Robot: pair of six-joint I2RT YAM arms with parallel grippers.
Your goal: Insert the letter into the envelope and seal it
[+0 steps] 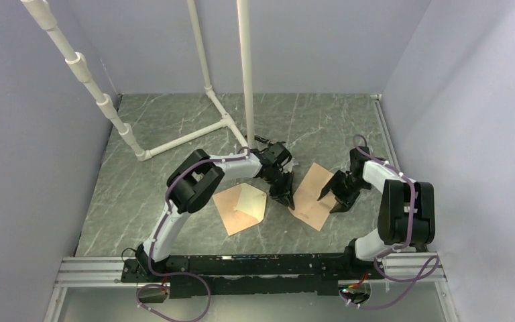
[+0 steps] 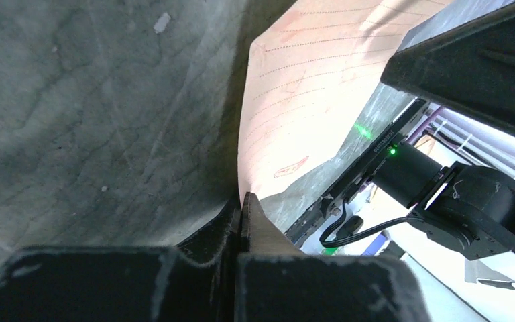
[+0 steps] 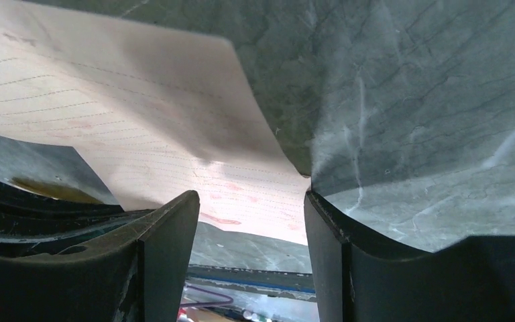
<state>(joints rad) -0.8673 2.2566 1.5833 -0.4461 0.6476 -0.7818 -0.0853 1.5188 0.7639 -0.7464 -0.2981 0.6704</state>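
- Peach-tan lined letter [image 1: 312, 192] on the grey marbled table [image 1: 174, 121]. Faint red marks on it, too blurred to read. Curved up off the surface in both wrist views.
- At the letter's left edge, left gripper [image 1: 285, 196] clamped shut on the paper. Pinch point hidden from above by the black fingers.
- At the letter's right edge, right gripper [image 1: 332, 196] with jaws apart, one either side of the raised edge. Contact hard to tell.
- Left of the letter, beyond the left gripper, envelope [image 1: 241, 209] lying flat. Flap outline visible from above.
- Well behind the letter, white pipe frame [image 1: 188, 134], top cut off.
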